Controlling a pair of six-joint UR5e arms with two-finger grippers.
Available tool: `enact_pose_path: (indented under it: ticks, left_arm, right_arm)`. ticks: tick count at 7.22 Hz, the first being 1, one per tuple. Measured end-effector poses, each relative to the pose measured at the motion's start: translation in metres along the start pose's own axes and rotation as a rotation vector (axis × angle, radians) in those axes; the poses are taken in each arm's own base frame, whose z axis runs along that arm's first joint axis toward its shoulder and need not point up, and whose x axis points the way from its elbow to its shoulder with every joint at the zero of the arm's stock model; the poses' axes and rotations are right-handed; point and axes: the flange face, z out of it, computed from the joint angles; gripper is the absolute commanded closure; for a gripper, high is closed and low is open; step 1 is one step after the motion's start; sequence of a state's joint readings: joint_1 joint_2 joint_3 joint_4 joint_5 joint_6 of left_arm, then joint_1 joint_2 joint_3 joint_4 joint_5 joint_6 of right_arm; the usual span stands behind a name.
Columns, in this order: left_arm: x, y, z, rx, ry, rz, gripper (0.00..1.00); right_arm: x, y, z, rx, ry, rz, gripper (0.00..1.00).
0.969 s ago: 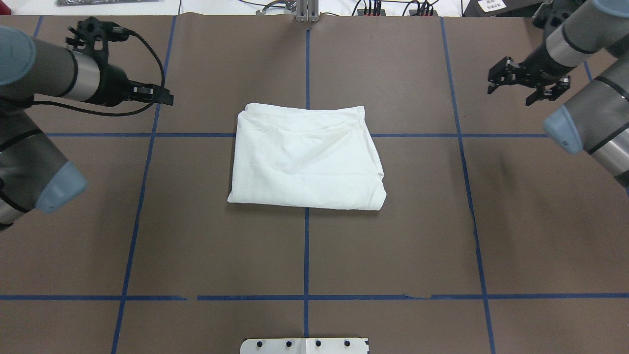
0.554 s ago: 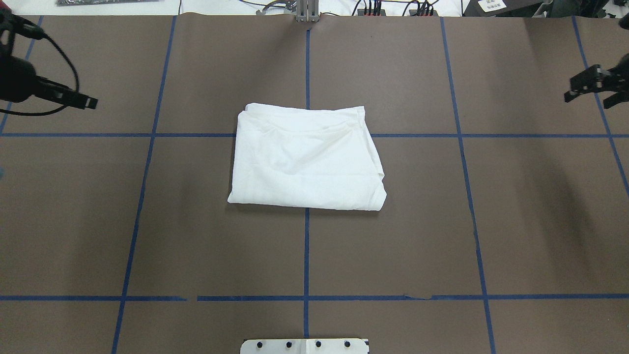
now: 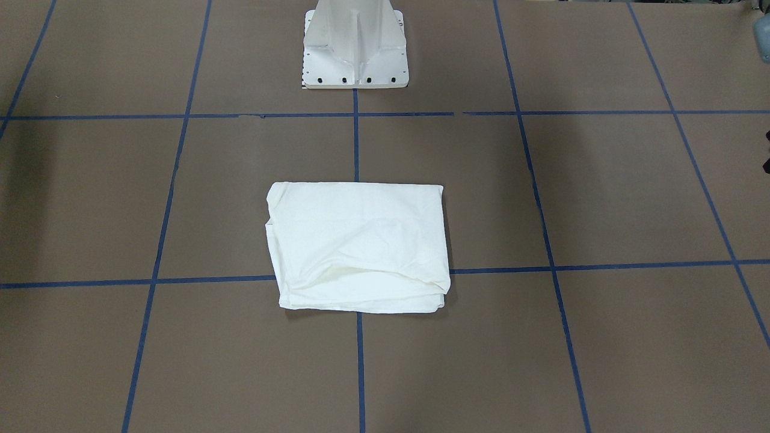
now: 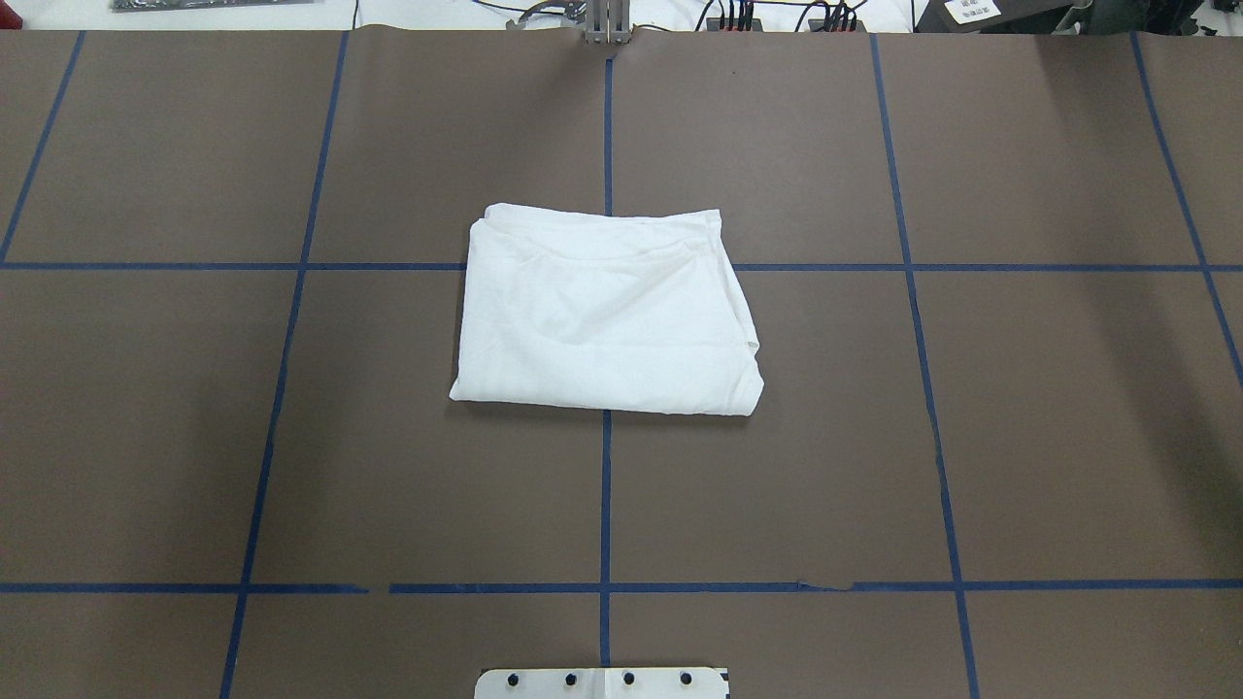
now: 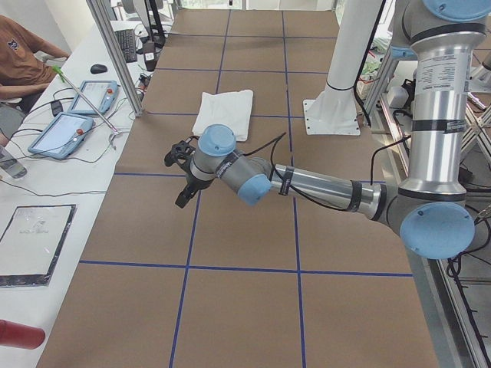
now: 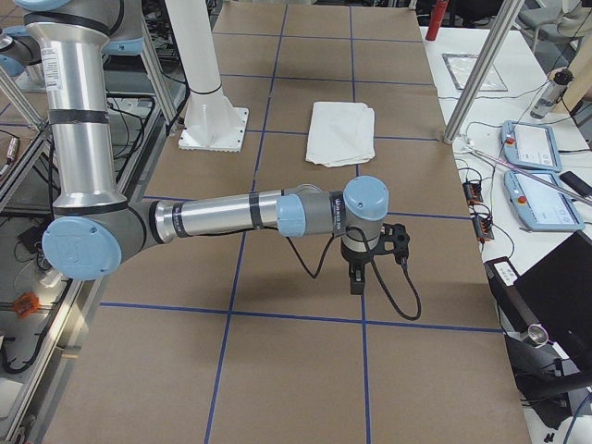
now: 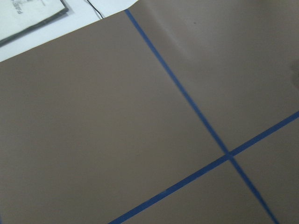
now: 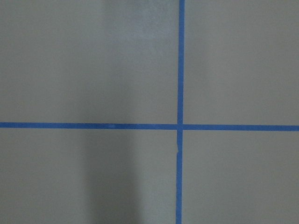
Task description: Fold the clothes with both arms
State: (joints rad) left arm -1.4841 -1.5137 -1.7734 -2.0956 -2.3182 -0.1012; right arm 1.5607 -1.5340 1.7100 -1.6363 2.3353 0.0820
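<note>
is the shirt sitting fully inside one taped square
No, the folded shirt lies over the crossing of two blue tape lines, so it spreads into four squares.

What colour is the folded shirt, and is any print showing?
The shirt is plain white with no print visible; the overhead view shows it best.

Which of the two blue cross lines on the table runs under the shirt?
The farther line, away from the base: the shirt covers its middle. The nearer line lies bare, between shirt and base.
</note>
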Motion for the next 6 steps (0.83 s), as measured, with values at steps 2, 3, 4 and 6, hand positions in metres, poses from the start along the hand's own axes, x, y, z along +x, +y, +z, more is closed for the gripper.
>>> enact_pose_path:
  ticks: [2, 3, 4, 6]
  left_arm:
    - [-0.025, 0.034, -0.025, -0.027, -0.001, -0.113, 0.01]
    - [-0.032, 0.044, -0.042, -0.026, -0.006, -0.170, 0.01]
    - [-0.034, 0.052, -0.052, -0.028, -0.015, -0.215, 0.01]
    - [-0.035, 0.060, -0.056, -0.030, -0.045, -0.258, 0.01]
  right_arm:
    - [0.006, 0.019, -0.003, -0.005, 0.033, 0.000, 0.00]
    - [0.006, 0.022, -0.003, -0.006, 0.035, 0.002, 0.00]
    - [0.006, 0.024, -0.002, -0.009, 0.035, 0.006, 0.00]
    - [0.006, 0.025, 0.002, -0.019, 0.034, 0.008, 0.00]
